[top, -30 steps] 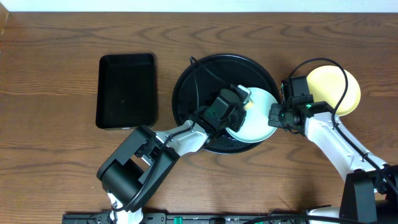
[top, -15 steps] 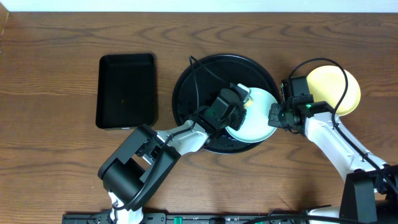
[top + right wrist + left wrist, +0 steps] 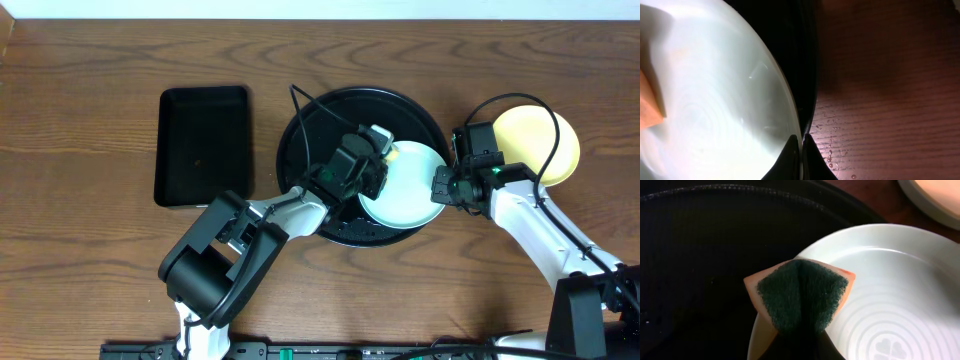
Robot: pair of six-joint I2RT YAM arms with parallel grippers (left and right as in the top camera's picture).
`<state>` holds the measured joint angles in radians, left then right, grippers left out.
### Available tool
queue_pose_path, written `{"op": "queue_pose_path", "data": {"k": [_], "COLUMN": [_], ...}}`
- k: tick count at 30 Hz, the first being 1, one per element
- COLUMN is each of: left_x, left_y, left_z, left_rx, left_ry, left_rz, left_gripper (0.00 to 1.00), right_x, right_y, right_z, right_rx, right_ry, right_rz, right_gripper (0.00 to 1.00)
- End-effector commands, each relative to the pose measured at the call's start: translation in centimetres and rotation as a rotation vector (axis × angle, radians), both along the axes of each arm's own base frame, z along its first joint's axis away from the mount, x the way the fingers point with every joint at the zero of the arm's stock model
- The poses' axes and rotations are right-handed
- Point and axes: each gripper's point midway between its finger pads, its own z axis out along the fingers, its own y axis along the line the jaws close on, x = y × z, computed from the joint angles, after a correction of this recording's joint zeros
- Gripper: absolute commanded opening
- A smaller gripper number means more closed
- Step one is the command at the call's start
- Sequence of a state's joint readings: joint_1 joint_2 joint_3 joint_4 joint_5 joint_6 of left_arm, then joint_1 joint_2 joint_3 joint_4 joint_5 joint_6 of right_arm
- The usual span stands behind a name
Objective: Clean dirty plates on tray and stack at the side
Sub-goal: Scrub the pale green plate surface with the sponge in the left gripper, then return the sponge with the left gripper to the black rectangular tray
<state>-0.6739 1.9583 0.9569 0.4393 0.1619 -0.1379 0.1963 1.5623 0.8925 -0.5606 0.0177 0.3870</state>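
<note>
A pale mint-blue plate point(image 3: 412, 188) lies in the right part of the round black tray point(image 3: 320, 120). My right gripper point(image 3: 441, 186) is shut on the plate's right rim point(image 3: 790, 100). My left gripper point(image 3: 372, 158) is shut on a folded sponge point(image 3: 800, 292), orange with a dark green scrubbing face, held over the plate's left edge point(image 3: 890, 290). The sponge shows as an orange corner in the right wrist view point(image 3: 647, 100). A pale yellow plate point(image 3: 545, 145) lies on the table right of the tray. No other plate shows.
A smaller rectangular black tray point(image 3: 204, 143) lies to the left of the round tray. Water drops lie on the wooden table point(image 3: 880, 125) beside the tray's right rim. A black cable loops over the round tray.
My left gripper with the sponge has moved a little up and to the left, off the middle of the mint plate towards its left edge. The right gripper has not moved.
</note>
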Motion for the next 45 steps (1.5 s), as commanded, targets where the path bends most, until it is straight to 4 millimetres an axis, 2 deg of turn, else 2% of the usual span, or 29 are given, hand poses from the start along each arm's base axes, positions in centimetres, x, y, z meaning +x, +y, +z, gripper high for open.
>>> {"op": "queue_pose_path", "data": {"k": [1, 12, 21, 26, 28, 31, 33, 35, 38, 41, 45], "left_x": [-0.1, 0.5, 1.7, 2.7, 3.0, 3.6, 4.1, 4.5, 5.1, 5.7, 5.2], "left_y": [-0.1, -0.5, -1.9, -3.0, -3.2, -2.5, -1.1, 0.7, 4.5, 9.9, 17.7], "left_z": [-0.8, -1.1, 1.8, 5.1, 7.5, 11.3, 13.9, 15.6, 17.1, 16.9, 14.7], "left_rx": [0.0, -0.019, -0.115, -0.189, -0.224, -0.282, -0.302, -0.299, -0.264, -0.202, -0.113], "left_ry": [0.015, -0.01, -0.11, -0.178, -0.21, -0.25, -0.275, -0.281, -0.254, -0.182, -0.026], "left_rz": [-0.015, -0.015, -0.03, -0.043, -0.051, -0.026, 0.002, 0.033, 0.104, 0.21, 0.366], "left_gripper": [0.08, 0.08, 0.08, 0.08, 0.08, 0.08, 0.08, 0.08, 0.08, 0.08, 0.14], "right_x": [-0.3, -0.3, -0.3, -0.3, -0.3, -0.3, -0.3, -0.3, -0.3, -0.2, 0.4], "right_y": [-0.1, -0.1, -0.1, -0.1, -0.1, -0.1, -0.1, -0.1, -0.1, -0.1, -1.0], "right_z": [-0.5, -0.5, -0.5, -0.5, -0.5, -0.5, -0.5, -0.5, -0.5, -0.4, 0.0], "right_rx": [0.01, 0.01, 0.01, 0.01, 0.01, 0.01, 0.01, 0.01, 0.01, 0.006, -0.055], "right_ry": [0.017, 0.017, 0.017, 0.017, 0.017, 0.017, 0.017, 0.017, 0.017, 0.012, -0.02], "right_rz": [-0.011, -0.011, -0.011, -0.011, -0.011, -0.011, -0.011, -0.011, -0.011, -0.01, 0.009], "right_gripper": [0.01, 0.01, 0.01, 0.01, 0.01, 0.01, 0.01, 0.01, 0.01, 0.01, 0.01]}}
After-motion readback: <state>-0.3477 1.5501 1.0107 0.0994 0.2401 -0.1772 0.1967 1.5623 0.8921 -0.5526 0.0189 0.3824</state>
